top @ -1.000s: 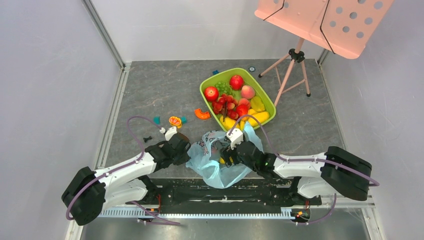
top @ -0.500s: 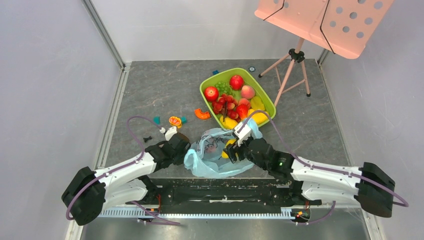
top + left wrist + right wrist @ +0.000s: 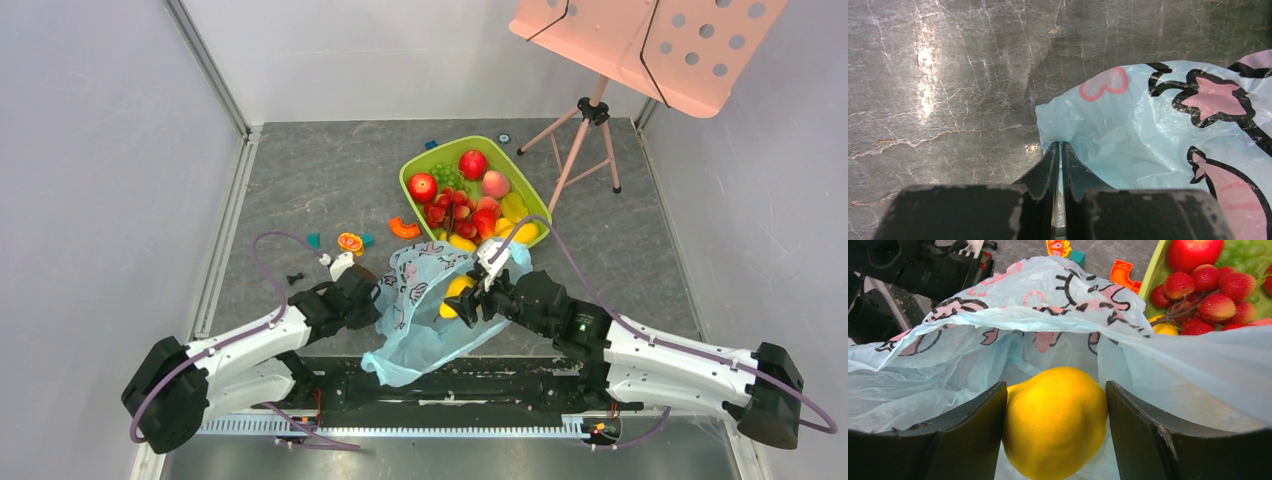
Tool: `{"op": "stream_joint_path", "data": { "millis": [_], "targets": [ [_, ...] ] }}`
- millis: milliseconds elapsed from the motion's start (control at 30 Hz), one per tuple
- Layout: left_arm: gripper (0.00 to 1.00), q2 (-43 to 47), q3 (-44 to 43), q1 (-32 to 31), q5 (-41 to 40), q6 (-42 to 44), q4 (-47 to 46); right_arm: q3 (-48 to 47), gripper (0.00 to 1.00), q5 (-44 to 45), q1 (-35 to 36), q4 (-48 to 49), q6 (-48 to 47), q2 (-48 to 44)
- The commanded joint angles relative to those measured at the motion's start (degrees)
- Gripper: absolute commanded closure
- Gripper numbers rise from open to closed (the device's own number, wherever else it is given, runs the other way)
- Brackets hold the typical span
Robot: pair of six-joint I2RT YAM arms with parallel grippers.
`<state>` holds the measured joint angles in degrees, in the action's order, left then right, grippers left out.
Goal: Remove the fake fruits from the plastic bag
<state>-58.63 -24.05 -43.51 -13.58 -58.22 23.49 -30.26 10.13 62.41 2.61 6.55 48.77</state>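
Note:
The light-blue plastic bag with pink and dark prints lies crumpled just in front of the arm bases. My left gripper is shut on the bag's left edge, with thin film pinched between the fingers. My right gripper reaches into the bag's mouth and is shut on a large yellow fake fruit. From above, that yellow fruit shows at the bag's opening beside my right gripper. What else the bag holds is hidden.
A green tray full of red, yellow and green fake fruits stands just beyond the bag. Small coloured blocks lie left of it. A pink music stand on a tripod is at the back right. Walls enclose the floor.
My right gripper closed on the yellow fruit and moved up. The bag was pulled open and spread wider. The left gripper stayed put.

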Motion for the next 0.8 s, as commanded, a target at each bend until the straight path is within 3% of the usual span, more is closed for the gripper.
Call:
{"op": "stream_joint_path", "data": {
  "millis": [0,333,400,500,767],
  "targets": [
    [0.91,1.9,-2.1,0.0,-1.4,4.3,-1.2,3.2,0.3,-4.8,0.0,7.1,-2.8,1.8],
    [0.92,4.3,-1.7,-0.4,-2.9,7.4,-0.8,17.1,0.25,-5.8,0.0,28.8,-3.6,12.5],
    [0.92,4.1,-1.7,-0.5,-3.2,7.6,-0.6,17.5,0.21,-6.3,0.0,29.5,-3.3,13.4],
    [0.92,3.7,-1.5,-0.6,-3.3,7.7,-0.7,17.2,0.02,-7.5,0.0,29.1,-3.2,13.3],
    [0.92,2.7,-1.4,-0.6,-3.2,7.8,-1.6,16.3,0.02,-8.3,0.4,23.7,-3.3,11.4]
  ]
}}
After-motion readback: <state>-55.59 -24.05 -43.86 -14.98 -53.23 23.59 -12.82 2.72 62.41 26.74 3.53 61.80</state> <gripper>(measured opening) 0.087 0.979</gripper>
